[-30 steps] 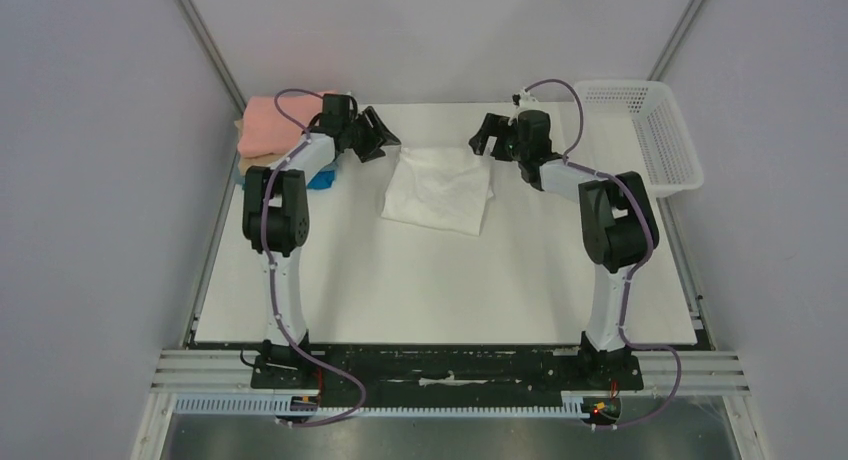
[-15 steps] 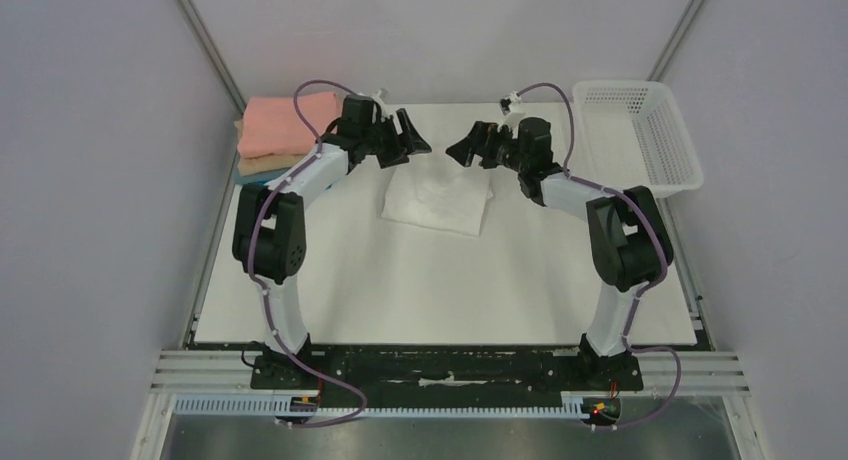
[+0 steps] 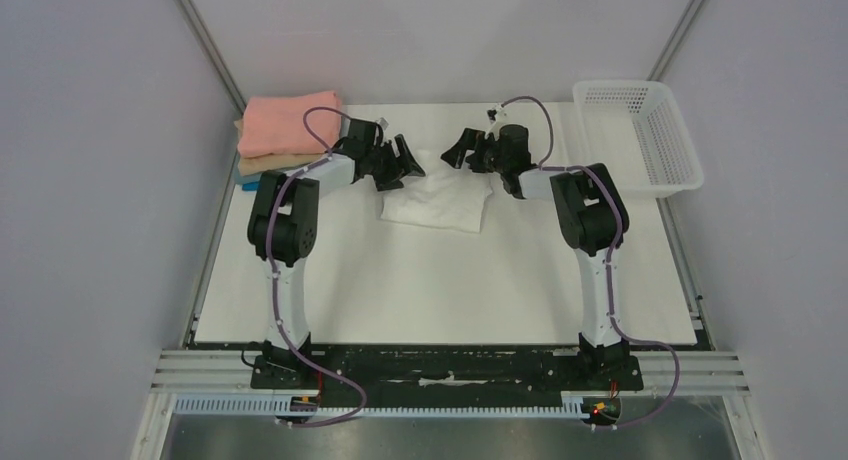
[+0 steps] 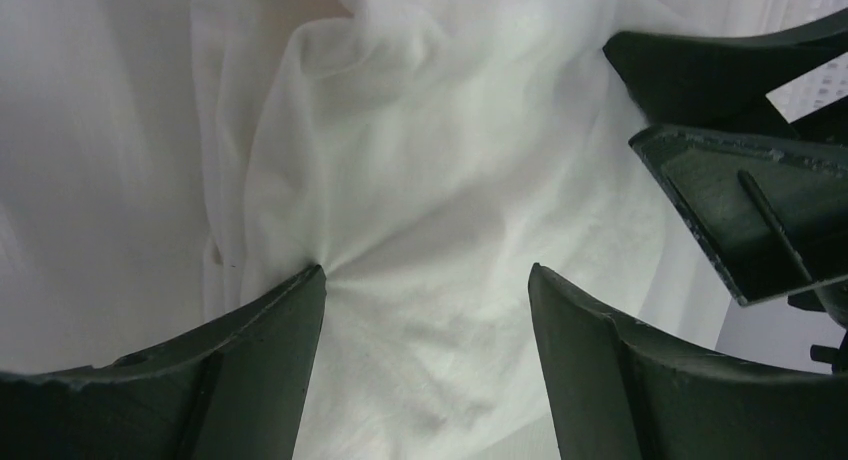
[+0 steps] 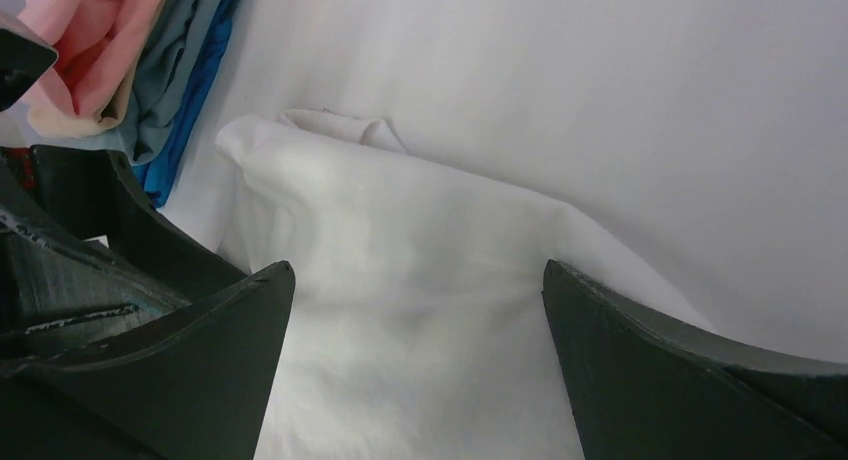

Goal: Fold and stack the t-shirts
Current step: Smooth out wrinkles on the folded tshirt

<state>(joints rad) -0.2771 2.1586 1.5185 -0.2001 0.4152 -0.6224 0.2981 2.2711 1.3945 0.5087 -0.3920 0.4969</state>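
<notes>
The white shirt [image 3: 437,195] lies partly folded on the table [image 3: 430,280], near the far side, beside the pile of folded shirts [image 3: 285,130]. The left fingers [image 3: 398,162] and right fingers [image 3: 460,150] are both wide apart over its far edge, holding nothing. The shirt looks soft, light and floppy. It will sag, so pinch it at the two far corners.
</notes>
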